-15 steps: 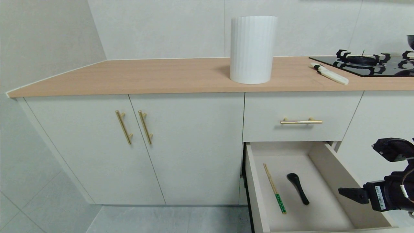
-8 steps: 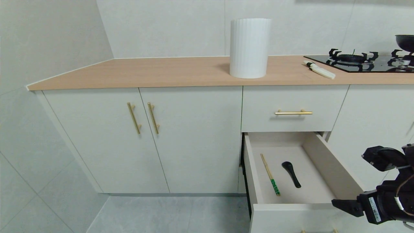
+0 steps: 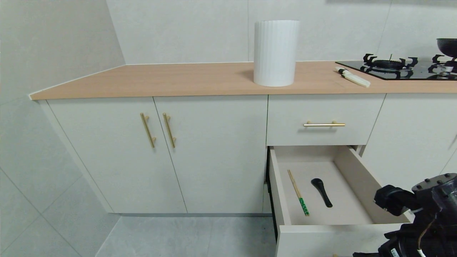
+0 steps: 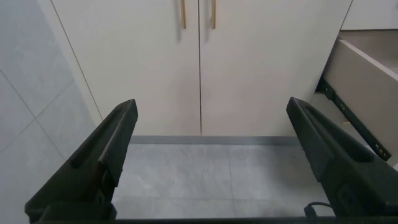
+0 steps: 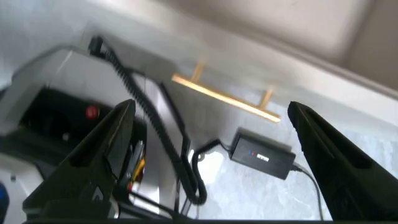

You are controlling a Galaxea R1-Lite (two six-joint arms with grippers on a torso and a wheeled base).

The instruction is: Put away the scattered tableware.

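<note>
Chopsticks (image 3: 298, 192) and spoon (image 3: 322, 192) lie inside the open drawer (image 3: 371, 185); the knife (image 3: 352, 77) rests on the counter (image 3: 178, 80) above the drawer. We find the left gripper (image 4: 211, 109) and right gripper (image 5: 211, 112) wide, empty. We judge the knife light, stiff, slippery: grasp its handle crosswise.

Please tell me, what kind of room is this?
Most likely a home kitchen: a gas stove is set in a wooden countertop, with cabinets below and an open drawer holding chopsticks and a spoon.

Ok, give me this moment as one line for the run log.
drawer open | chopsticks, black spoon inside, apart | knife on counter | left claw open, empty | right claw open, empty, facing gold handle
</note>
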